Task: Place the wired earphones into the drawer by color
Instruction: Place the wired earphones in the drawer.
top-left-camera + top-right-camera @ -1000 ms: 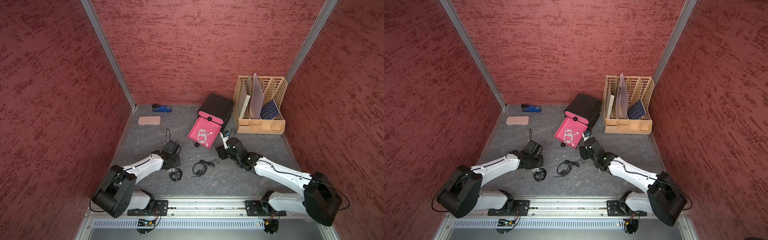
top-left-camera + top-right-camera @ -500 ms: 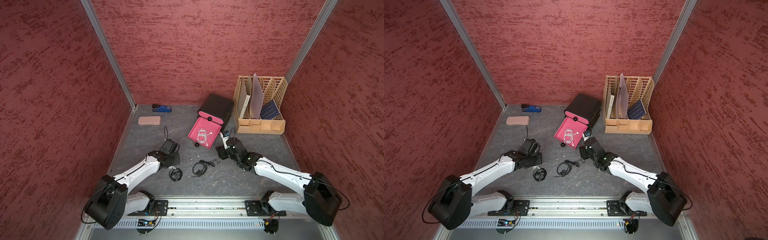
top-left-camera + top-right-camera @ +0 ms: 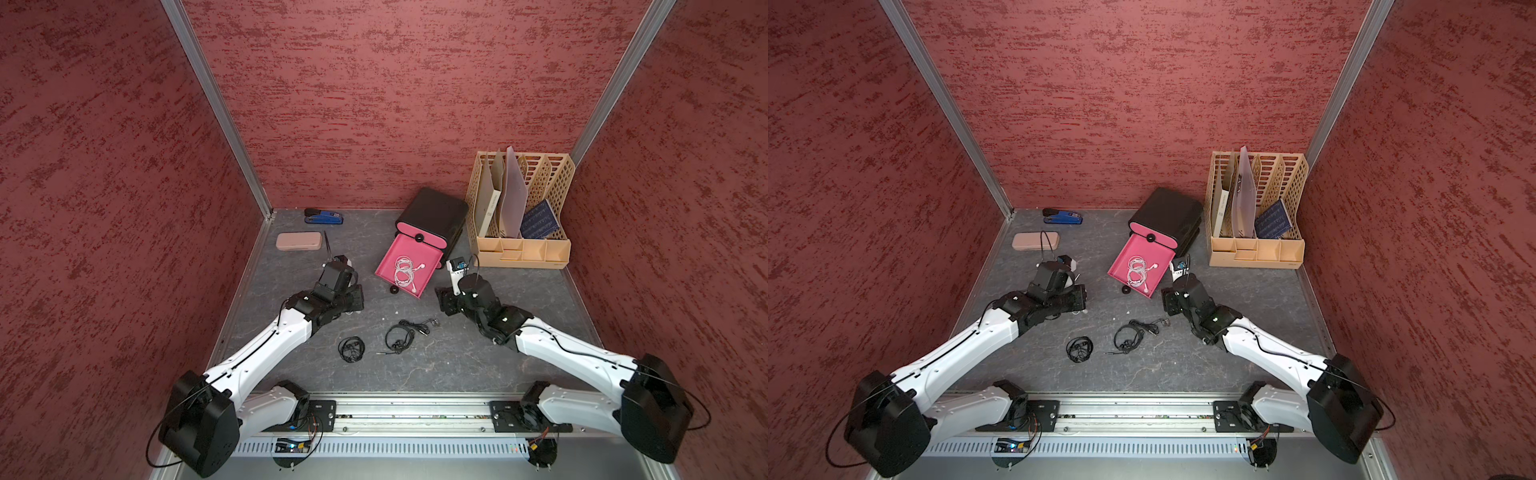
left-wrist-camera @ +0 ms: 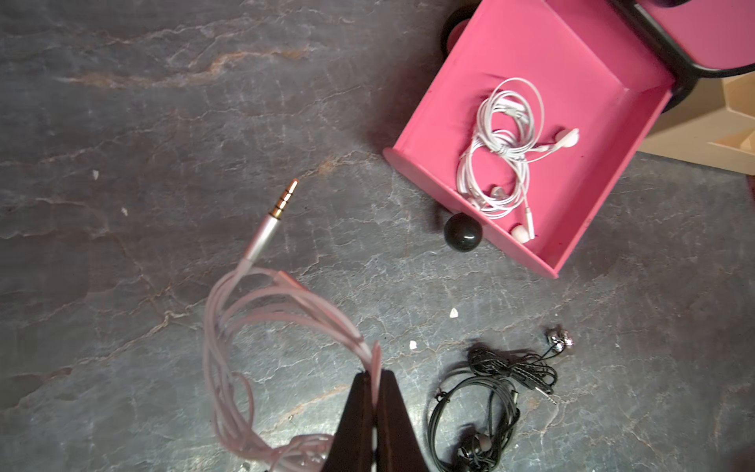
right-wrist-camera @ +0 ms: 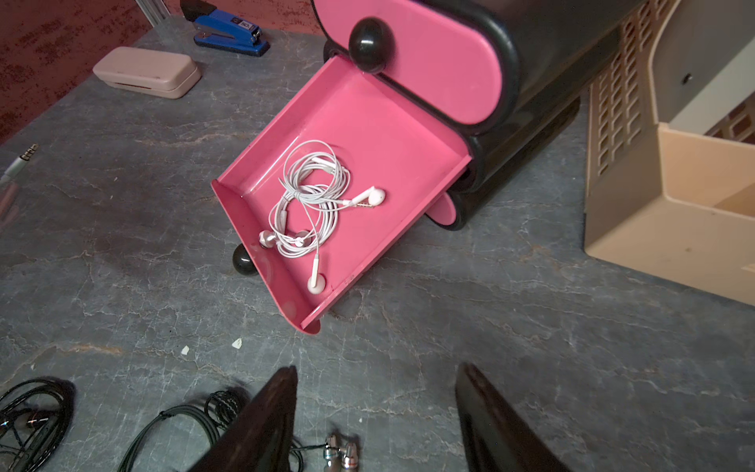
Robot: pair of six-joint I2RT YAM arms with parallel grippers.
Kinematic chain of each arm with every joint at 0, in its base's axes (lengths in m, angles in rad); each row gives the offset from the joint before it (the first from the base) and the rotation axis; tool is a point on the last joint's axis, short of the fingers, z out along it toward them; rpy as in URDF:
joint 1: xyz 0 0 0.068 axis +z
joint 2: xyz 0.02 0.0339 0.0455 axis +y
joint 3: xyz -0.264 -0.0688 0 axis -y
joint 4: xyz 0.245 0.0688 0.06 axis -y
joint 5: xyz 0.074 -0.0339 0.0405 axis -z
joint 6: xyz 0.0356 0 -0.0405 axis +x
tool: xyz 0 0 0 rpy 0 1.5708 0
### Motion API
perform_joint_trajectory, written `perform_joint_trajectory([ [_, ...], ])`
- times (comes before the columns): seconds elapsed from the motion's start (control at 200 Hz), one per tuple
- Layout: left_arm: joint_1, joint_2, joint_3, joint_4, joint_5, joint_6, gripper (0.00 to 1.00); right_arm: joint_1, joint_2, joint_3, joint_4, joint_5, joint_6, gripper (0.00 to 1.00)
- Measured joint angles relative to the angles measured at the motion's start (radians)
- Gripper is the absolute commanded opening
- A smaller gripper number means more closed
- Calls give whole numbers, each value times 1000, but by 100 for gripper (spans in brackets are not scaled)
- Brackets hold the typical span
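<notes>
Grey marbled tabletop [image 3: 457, 365], red-walled booth. Left gripper [image 4: 371, 374] is clamped on the pale-pink earphones [image 4: 253, 310]; two black earphones [image 3: 352, 348] lie loose beside. White earphones [image 4: 502, 151] sit in the open pink drawer [image 4: 429, 180]. Right gripper [image 5: 376, 367] gapes empty. Judged step: delivering pink set; next it goes into the open drawer. No legible writing.

- Both top views are bright and even; light falls from above, and shadows on the grey marbled worktop [image 3: 457, 365] are weak and soft.
- The straight metal corner posts [image 3: 216, 108] lean outward: wide-angle distortion toward the edges.
- In the left wrist view, the pale pink coiled earphone cable [image 4: 228, 327] and the left gripper's black fingertips [image 4: 392, 425] are out of focus.
- In the right wrist view, the right gripper's black fingertips [image 5: 261, 429] are blurred, while the open pink plastic drawer [image 5: 367, 122] is sharp.
- The round black drawer knob [image 5: 369, 43] carries a small glare spot.
</notes>
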Motion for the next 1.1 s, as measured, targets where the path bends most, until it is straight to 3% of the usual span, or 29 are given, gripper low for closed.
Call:
perform_joint_trajectory([
  [0.19, -66, 74, 72, 95, 1, -1, 0, 0, -23, -16, 6, 35, 4, 66],
  [0.491, -127, 321, 234, 246, 34, -5, 0, 0, -73, -40, 6, 92, 8, 66],
  [1.097, -155, 599, 400, 459, 76, -50, 0, 0, -118, -52, 8, 158, 14, 66],
])
